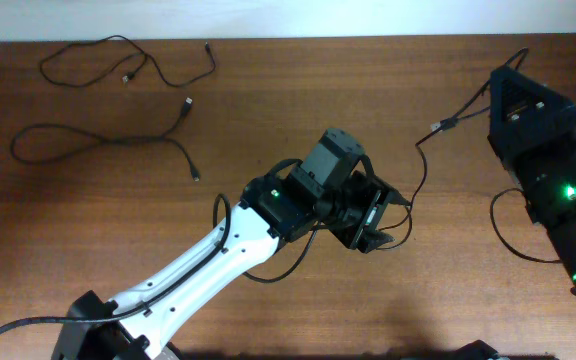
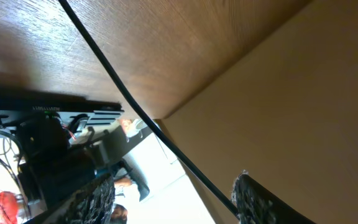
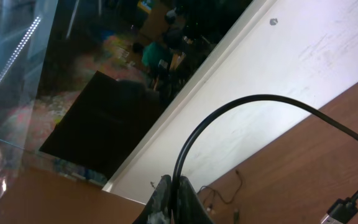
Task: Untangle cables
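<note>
Two cables lie apart as loose strands at the table's far left, one (image 1: 118,55) near the back edge and another (image 1: 98,140) just in front of it. A third cable (image 1: 423,165) runs from my right gripper (image 1: 513,72) down to my left gripper (image 1: 378,225) at mid-table. In the right wrist view my right gripper (image 3: 173,202) is shut on this cable (image 3: 253,98), which arcs up and over to a plug (image 3: 344,208). My left gripper (image 2: 174,199) is open, and the cable (image 2: 166,146) passes between its fingers, close against the right finger (image 2: 250,199).
The left arm (image 1: 198,265) reaches diagonally from the near left corner to mid-table. The right arm's black body (image 1: 553,170) fills the right side, with a thin black loop (image 1: 508,240) beside it. The table's back edge meets a white wall (image 3: 278,74).
</note>
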Motion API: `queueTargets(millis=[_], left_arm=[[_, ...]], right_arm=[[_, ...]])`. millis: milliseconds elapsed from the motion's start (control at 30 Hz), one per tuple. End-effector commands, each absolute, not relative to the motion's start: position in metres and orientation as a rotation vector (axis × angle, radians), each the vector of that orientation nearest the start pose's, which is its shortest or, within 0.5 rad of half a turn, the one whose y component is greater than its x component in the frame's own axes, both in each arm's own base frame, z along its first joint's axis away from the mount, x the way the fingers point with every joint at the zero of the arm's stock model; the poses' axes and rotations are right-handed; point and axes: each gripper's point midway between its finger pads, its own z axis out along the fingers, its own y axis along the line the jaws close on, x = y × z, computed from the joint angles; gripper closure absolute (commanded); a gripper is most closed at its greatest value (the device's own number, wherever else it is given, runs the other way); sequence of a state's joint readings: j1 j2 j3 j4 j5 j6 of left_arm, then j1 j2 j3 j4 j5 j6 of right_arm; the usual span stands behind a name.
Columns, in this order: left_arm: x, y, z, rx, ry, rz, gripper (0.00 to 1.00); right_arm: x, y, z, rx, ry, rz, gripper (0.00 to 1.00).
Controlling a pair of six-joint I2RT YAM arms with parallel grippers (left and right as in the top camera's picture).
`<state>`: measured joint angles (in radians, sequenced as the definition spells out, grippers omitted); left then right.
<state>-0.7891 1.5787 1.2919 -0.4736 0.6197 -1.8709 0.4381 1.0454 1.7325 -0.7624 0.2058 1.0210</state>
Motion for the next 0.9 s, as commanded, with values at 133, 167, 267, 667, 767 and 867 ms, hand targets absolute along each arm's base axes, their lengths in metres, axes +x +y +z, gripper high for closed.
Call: queueTargets(millis=[133, 167, 267, 667, 767, 867], left_arm=[[0.238, -0.377, 0.215, -1.441, 2.844, -1.517, 0.44], [0.238, -0.377, 0.215, -1.436, 2.840, -1.524, 0.41], [0.244, -0.382, 0.223, -1.391, 2.807, -1.589, 0.43], [0.259, -0.379, 0.228, -1.391, 2.743, -1.627, 0.45], [0.260, -0.378, 0.228, -1.395, 2.741, -1.627, 0.54], [0.259, -0.378, 0.228, -1.395, 2.742, -1.627, 0.72]], right_arm=[[0.265, 0.090, 0.536, 0.656, 1.573, 1.001, 0.96], [0.264, 0.092, 0.536, 0.651, 1.574, 1.007, 0.96], [0.264, 0.093, 0.537, 0.659, 1.571, 1.033, 0.96], [0.259, 0.110, 0.538, 0.597, 1.612, 1.122, 0.96], [0.259, 0.110, 0.538, 0.598, 1.615, 1.119, 0.96], [0.259, 0.110, 0.537, 0.599, 1.615, 1.119, 0.96]])
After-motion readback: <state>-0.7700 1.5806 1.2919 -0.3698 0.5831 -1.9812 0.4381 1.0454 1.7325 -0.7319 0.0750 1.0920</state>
